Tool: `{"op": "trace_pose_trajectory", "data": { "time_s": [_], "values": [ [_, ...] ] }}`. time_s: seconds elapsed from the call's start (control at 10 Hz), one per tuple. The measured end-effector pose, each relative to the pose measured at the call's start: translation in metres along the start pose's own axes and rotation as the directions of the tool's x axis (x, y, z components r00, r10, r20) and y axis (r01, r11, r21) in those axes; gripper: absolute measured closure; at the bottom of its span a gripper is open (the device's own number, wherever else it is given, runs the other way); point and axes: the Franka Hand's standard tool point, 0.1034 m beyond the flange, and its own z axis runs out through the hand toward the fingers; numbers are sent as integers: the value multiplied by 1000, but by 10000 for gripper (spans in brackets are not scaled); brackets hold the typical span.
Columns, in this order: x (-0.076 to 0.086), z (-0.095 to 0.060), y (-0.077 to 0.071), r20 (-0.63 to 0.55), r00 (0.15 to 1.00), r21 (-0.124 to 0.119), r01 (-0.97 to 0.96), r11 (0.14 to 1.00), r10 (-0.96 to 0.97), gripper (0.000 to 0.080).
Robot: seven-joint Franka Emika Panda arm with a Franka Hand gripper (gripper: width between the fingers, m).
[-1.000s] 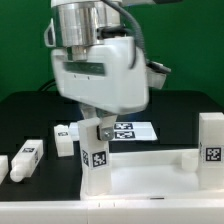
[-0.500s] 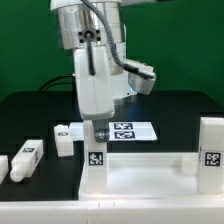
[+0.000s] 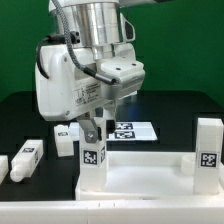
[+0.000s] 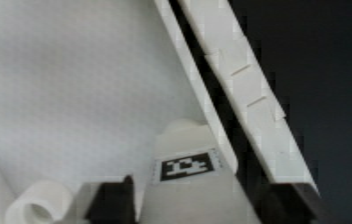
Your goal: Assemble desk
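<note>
The white desk tabletop (image 3: 145, 178) lies at the front with its rim up. A square white leg (image 3: 93, 158) with a tag stands upright in its corner on the exterior view's left. My gripper (image 3: 95, 132) reaches down from above and is shut on the top of this leg. In the wrist view the leg (image 4: 187, 160) sits between the two dark fingers (image 4: 111, 203), with the gripper (image 4: 191, 203) over the tabletop panel (image 4: 66, 100). A second tagged leg (image 3: 209, 150) stands at the tabletop's end on the exterior view's right.
Loose white legs lie on the black table on the exterior view's left: one (image 3: 27, 156) near the front, one (image 3: 65, 138) behind it, one (image 3: 3, 166) at the edge. The marker board (image 3: 132, 130) lies flat behind the tabletop.
My hand has turned about its vertical axis while staying over the corner leg. The leg's tag now faces slightly differently; the leg has stayed in its corner.
</note>
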Motion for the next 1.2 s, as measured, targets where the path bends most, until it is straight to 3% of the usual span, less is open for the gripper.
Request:
{"op": "trace_pose_trajectory", "data": {
  "time_s": [0.2, 0.3, 0.4, 0.5, 0.8, 0.9, 1.0, 1.1, 1.2],
  "values": [
    [-4, -2, 0, 3, 1000, -2, 13, 1000, -13, 223],
    [-14, -13, -2, 19, 999, 3, 43, 999, -43, 223],
    [-25, -27, 6, 39, 997, 10, 72, 997, -72, 162],
    [-31, -32, 11, 51, 996, -2, 77, 997, -77, 162],
    [-29, -28, 11, 45, 996, -4, 77, 997, -76, 150],
    [-31, -28, 15, 35, 993, -14, 112, 994, -111, 150],
    [-38, -27, 23, 15, 984, -31, 178, 984, -178, 150],
    [-43, -21, 43, 3, 976, -50, 216, 975, -216, 150],
    [-44, -11, 69, -11, 968, -92, 249, 964, -251, 150]
  ]
}}
